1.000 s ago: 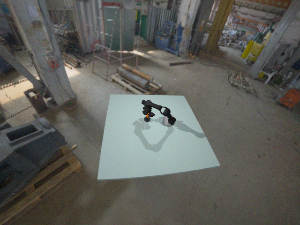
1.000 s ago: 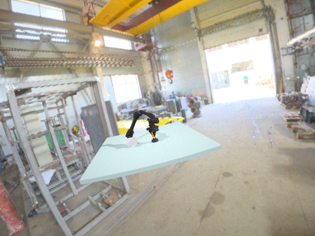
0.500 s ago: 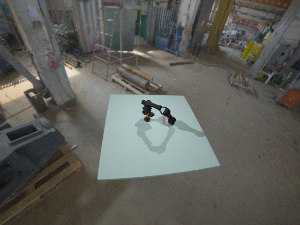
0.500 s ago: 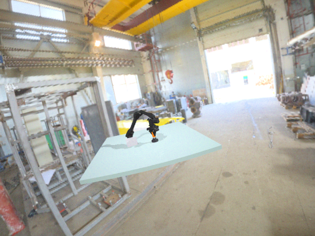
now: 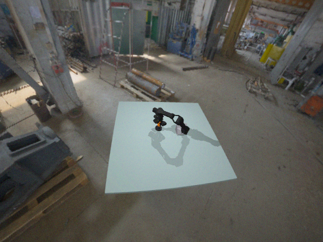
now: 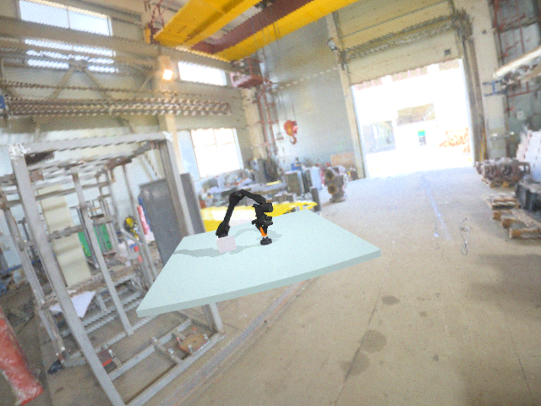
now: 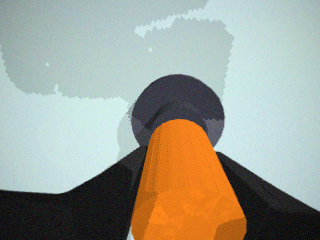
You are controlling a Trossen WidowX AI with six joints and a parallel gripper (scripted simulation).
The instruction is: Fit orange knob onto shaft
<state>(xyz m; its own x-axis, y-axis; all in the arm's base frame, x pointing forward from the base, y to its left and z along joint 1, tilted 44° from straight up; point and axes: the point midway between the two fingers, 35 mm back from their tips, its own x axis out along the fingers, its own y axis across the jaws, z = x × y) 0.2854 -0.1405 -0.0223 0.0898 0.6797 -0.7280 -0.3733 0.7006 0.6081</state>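
The orange knob (image 5: 158,124) (image 6: 263,232) (image 7: 185,170) is between the fingers of my gripper (image 7: 179,154), which is shut on it. The dark round pedestal (image 5: 158,128) (image 6: 265,241) (image 7: 175,87) stands on the table, directly under the knob. In the wrist view the knob's far end overlaps the near part of the pedestal. The silver shaft and the knob's hole are hidden, so I cannot tell how their flat sides lie or whether the knob is on the shaft.
The pale table (image 5: 146,172) (image 6: 305,257) carries the arm and its shadows. A pinkish-white block (image 5: 178,130) (image 6: 226,244) stands by the arm's base, to one side of the pedestal.
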